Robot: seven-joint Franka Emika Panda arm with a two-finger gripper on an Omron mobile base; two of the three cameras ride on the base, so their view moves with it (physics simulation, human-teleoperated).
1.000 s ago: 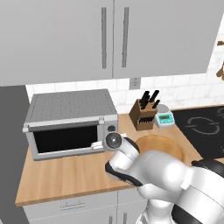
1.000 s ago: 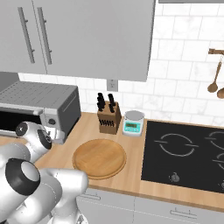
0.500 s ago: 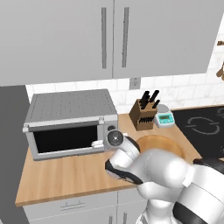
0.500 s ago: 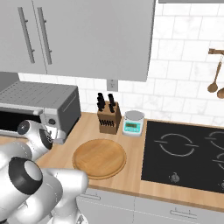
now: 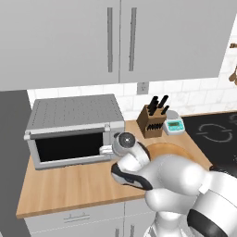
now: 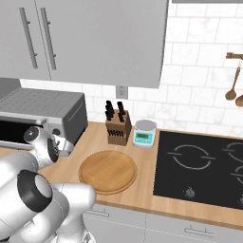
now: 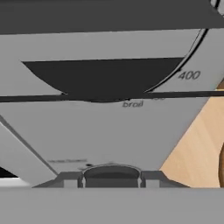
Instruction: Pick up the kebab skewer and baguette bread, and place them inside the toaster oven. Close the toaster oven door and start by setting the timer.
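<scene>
Both base views look forward and down over the counter point(image 5: 69, 185), sharing the toaster oven point(image 5: 76, 127) from either side. Hand view sits very close against its control panel point(image 7: 131, 127).

Oven point(image 5: 76, 129) left of centre on counter point(image 5: 69, 187), door point(image 5: 69, 147) shut. Arm's wrist against its right front panel, fingers hidden. Knife block point(image 5: 152, 121) and scale point(image 5: 174, 124) centre right; board point(image 5: 169, 149) partly behind arm.

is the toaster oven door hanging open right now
No, in the left base view the toaster oven door stands upright and shut against the front of the toaster oven, its dark glass facing out.
</scene>
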